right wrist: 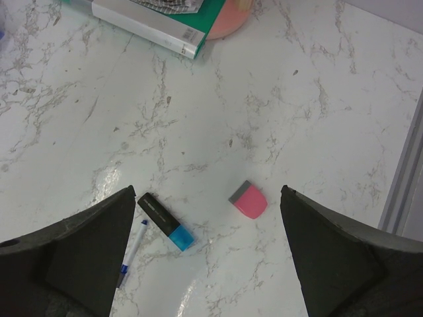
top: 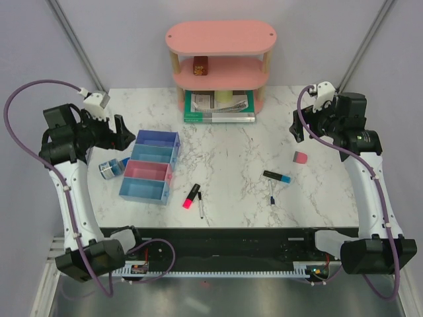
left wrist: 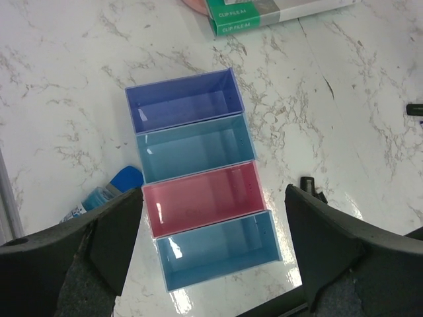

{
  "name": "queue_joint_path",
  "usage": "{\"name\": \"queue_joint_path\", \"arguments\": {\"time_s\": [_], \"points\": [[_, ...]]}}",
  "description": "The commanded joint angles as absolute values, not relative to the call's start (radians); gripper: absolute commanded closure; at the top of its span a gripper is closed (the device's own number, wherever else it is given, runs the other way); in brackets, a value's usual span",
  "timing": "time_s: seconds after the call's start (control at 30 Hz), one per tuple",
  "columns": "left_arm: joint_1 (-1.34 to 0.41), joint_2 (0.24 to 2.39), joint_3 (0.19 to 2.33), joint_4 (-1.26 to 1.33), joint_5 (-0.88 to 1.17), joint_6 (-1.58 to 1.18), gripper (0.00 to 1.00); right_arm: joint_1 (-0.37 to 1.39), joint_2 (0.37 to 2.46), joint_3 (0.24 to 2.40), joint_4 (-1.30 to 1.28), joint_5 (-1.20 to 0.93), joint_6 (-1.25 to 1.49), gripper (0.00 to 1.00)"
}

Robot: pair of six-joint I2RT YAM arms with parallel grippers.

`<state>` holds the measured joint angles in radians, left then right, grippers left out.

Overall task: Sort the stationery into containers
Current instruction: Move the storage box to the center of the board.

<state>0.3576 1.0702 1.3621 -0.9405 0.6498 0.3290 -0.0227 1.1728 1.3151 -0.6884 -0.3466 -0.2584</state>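
Trays (left wrist: 198,148), four joined glossy plastic, on marbled counter (left wrist: 66,99); tape roll (left wrist: 106,195) half hidden; left gripper (left wrist: 213,191), right gripper (right wrist: 206,191) apart.

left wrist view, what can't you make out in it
- Tape roll: lower part behind a finger of the left gripper.
- Dark tip: pen or highlighter unclear; the other finger covers the rest.
- Dark object: cut off by the right edge, unidentifiable.
- Green book: cut off by the top edge.
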Motion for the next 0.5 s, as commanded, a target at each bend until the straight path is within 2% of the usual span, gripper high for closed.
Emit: {"name": "queue_joint_path", "arguments": {"time_s": [0.0,0.13,0.3,0.47], "points": [[0.354,1.237,1.462,-1.046,0.672,0.313,0.09,-0.025,1.190,1.325,-0.675,-0.385,-0.267,0.02],[0.270,1.342,1.462,-1.034,0.649,0.210,0.09,-0.025,1.195,1.302,-0.667,-0.408,-0.273,0.02],[0.042,1.423,1.393,-0.909,0.456,0.124,0.08,-0.025,1.201,1.302,-0.667,-0.405,-0.285,0.02],[-0.018,1.583,1.452,-0.851,0.411,0.052,0.08,-0.025,1.193,1.298,-0.669,-0.400,-0.291,0.02]]}}
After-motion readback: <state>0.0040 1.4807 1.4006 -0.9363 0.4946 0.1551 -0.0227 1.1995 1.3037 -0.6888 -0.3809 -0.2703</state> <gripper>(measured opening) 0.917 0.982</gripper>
